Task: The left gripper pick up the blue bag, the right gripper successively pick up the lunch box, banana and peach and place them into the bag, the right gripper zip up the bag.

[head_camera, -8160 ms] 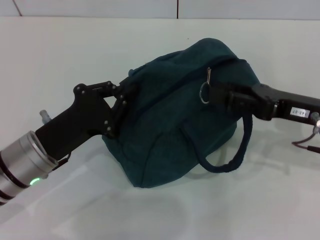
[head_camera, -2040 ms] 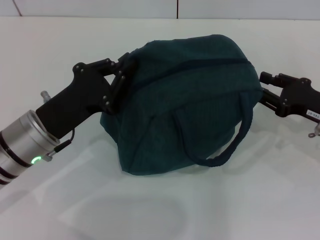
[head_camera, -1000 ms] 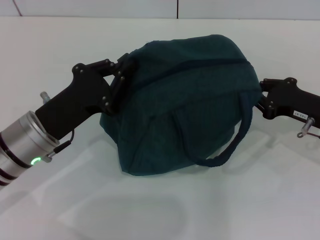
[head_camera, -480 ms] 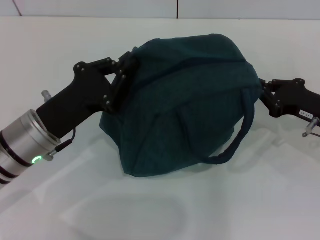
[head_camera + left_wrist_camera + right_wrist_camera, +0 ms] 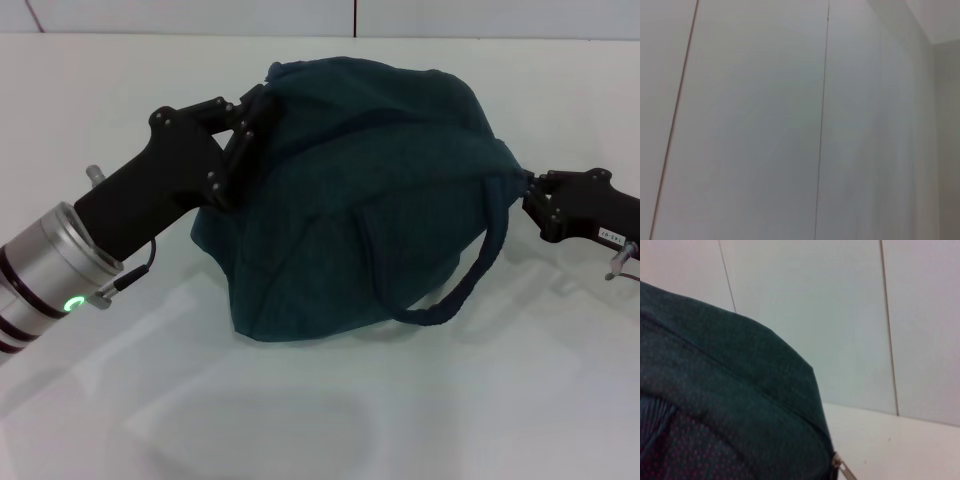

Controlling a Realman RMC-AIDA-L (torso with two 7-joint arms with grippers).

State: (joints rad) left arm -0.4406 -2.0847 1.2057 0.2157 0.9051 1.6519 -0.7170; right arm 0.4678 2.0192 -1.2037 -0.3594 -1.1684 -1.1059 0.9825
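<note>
The blue bag (image 5: 360,200) stands closed on the white table, with one rope handle (image 5: 470,280) hanging at its front. My left gripper (image 5: 255,112) is shut on the bag's upper left edge and holds it up. My right gripper (image 5: 526,195) is at the bag's right end, where the fabric is drawn to a point, and is shut on the zipper pull. The right wrist view shows the bag's top (image 5: 730,390) and the metal zipper slider (image 5: 842,471) at its end. The lunch box, banana and peach are hidden.
The white table (image 5: 320,420) lies all around the bag, with a pale wall behind it. The left wrist view shows only wall panels (image 5: 765,125).
My left gripper has raised the bag's left edge, so the bag sits higher and leans left. My right gripper has moved far right and down to the bag's end.
</note>
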